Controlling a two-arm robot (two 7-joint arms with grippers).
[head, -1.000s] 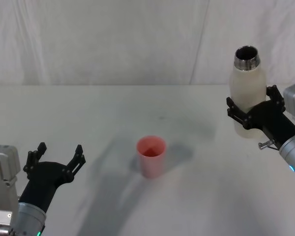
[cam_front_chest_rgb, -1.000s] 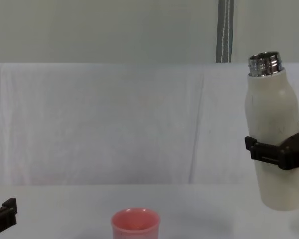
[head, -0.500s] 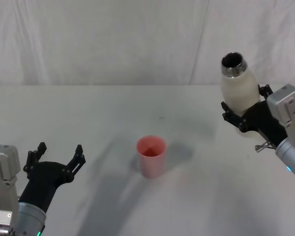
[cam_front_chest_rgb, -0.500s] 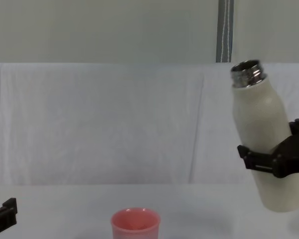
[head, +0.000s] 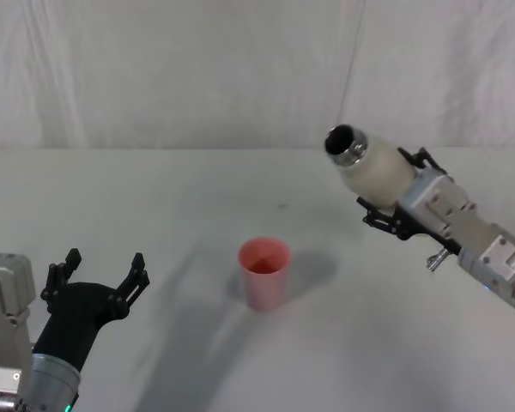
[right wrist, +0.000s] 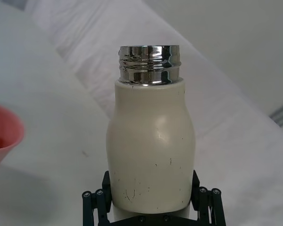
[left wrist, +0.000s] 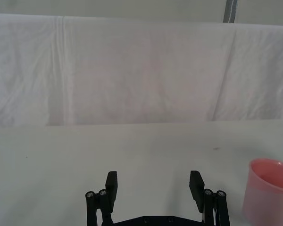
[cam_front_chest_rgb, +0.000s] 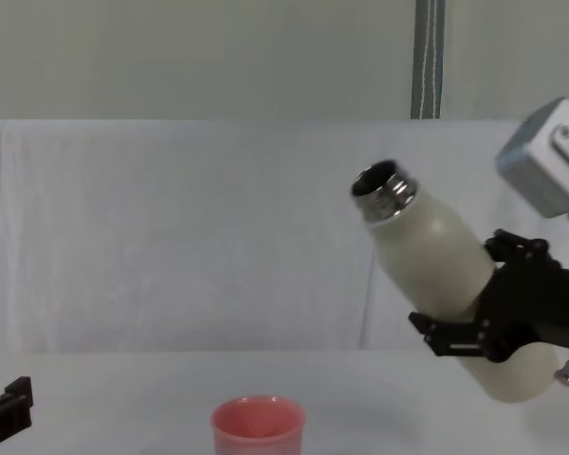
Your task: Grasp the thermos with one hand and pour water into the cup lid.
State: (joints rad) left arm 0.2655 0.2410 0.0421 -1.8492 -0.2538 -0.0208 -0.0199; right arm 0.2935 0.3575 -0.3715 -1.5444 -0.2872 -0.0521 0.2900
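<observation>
The cream-white thermos (head: 373, 167) hangs in the air, tilted with its open steel neck (head: 345, 144) pointing left toward the cup lid. My right gripper (head: 393, 204) is shut around its lower body; the chest view shows the thermos (cam_front_chest_rgb: 434, 265) leaning left in the black fingers (cam_front_chest_rgb: 474, 332), and the right wrist view has the thermos (right wrist: 151, 150) straight ahead. The pink cup lid stands upright on the table, left of and below the neck. My left gripper (head: 99, 275) rests open at the near left, the same gripper (left wrist: 154, 184) holding nothing.
A white table (head: 154, 206) runs back to a white cloth backdrop (head: 197, 69). A grey vertical pole (cam_front_chest_rgb: 428, 59) stands behind the backdrop.
My right gripper has carried the thermos leftward toward the cup lid and tipped it from nearly upright to strongly leaning left. The cup lid and the left gripper have not moved.
</observation>
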